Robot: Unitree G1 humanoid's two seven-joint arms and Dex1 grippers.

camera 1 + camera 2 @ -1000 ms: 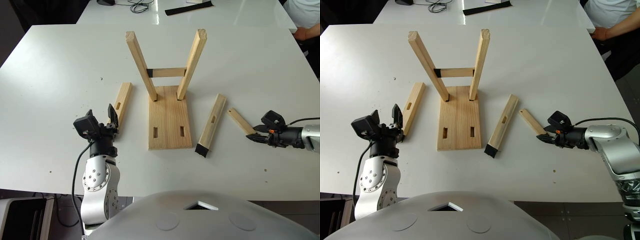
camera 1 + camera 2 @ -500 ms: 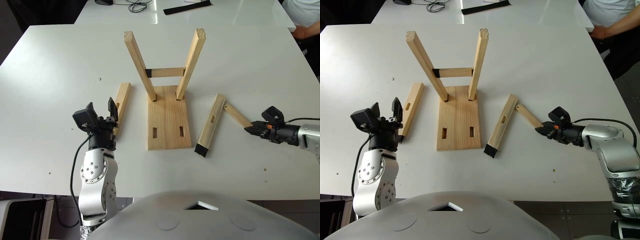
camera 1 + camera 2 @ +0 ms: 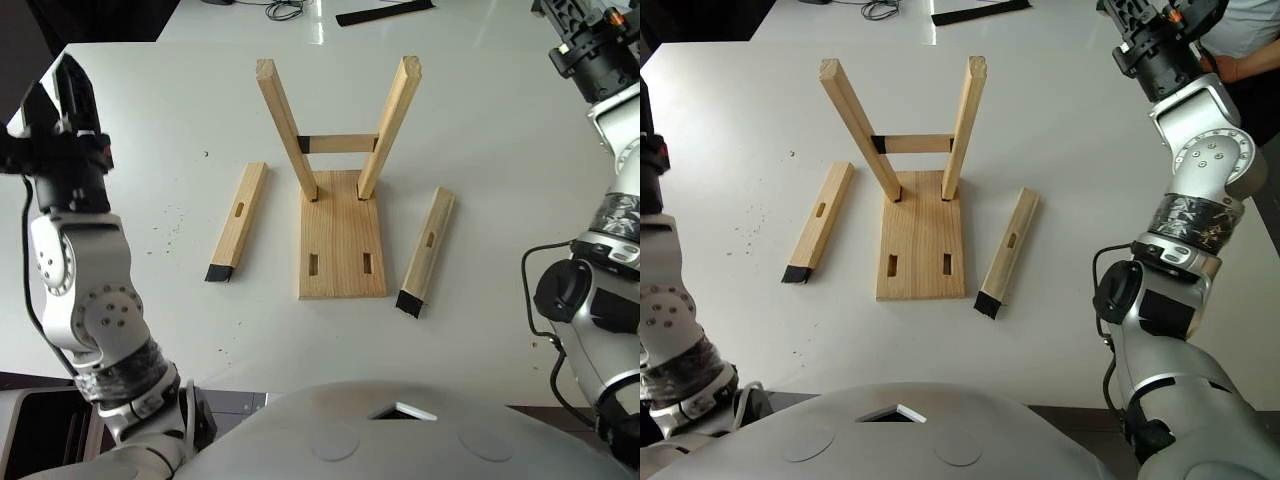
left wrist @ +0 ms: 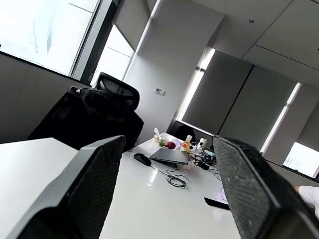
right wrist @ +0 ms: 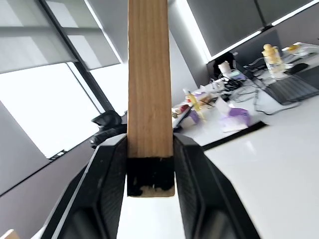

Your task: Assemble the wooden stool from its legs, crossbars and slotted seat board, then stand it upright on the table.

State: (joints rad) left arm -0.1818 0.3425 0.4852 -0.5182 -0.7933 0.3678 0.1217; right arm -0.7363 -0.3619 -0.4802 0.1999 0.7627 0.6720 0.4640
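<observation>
The right gripper [image 5: 150, 167] has risen from the table [image 3: 130, 120] to high over its far right corner, clamped on the black end of a crossbar [image 5: 149, 74]. The left gripper [image 4: 169, 189] is also up, over the left edge, spread wide and empty. The seat board [image 3: 340, 240] lies mid-table, two loose legs [image 3: 237, 220] beside it. Fitting that crossbar looks like the next step.

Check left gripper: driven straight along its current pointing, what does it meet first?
Nothing near: the left gripper, jaws open, aims across a far white table top toward a dark laptop; depth unclear.
</observation>
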